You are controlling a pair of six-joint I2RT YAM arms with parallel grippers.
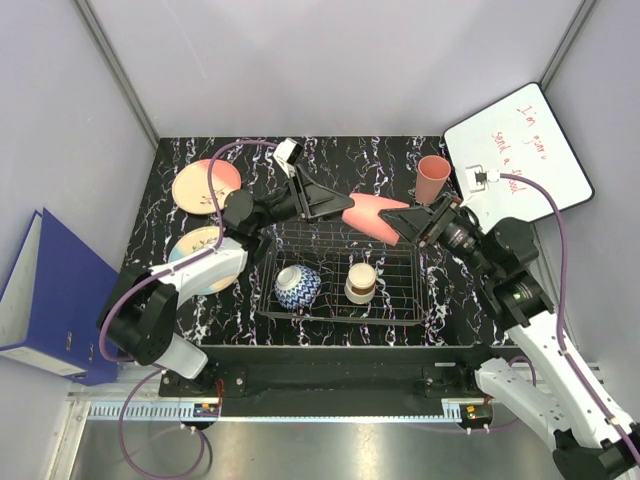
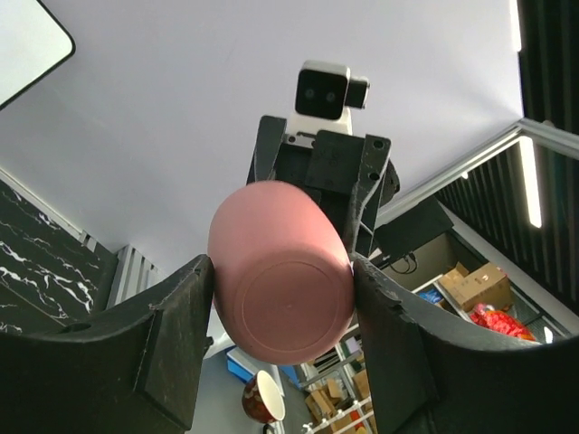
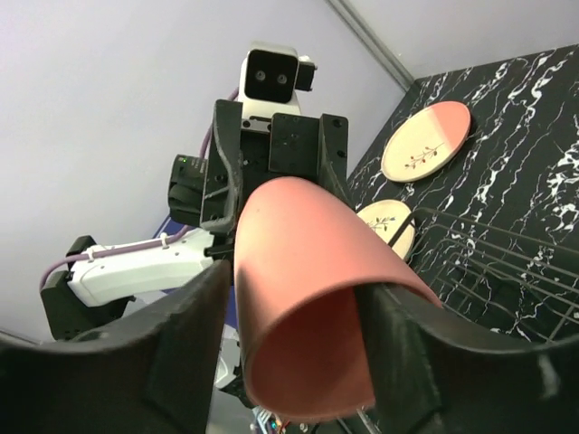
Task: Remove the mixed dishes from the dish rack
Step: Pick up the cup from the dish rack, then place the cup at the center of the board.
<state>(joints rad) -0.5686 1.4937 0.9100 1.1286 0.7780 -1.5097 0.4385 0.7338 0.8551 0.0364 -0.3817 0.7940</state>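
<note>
A pink cup [image 1: 375,215] lies on its side in the air above the far edge of the dish rack [image 1: 340,312], held between both grippers. My left gripper [image 1: 343,208] is shut on its base end [image 2: 282,298], with both fingers against the wall. My right gripper [image 1: 408,224] is shut on the rim end [image 3: 298,298]. In the rack stand a blue-and-white patterned bowl [image 1: 298,286] and a cream cup with a brown band [image 1: 360,282]. A second pink cup [image 1: 432,178] stands upright on the table at the back right.
A pink/cream plate [image 1: 206,186] lies on the table at the back left. A light blue/cream plate [image 1: 196,252] lies nearer, partly under my left arm. A whiteboard [image 1: 520,150] leans at the back right. A blue binder [image 1: 45,295] stands against the left wall.
</note>
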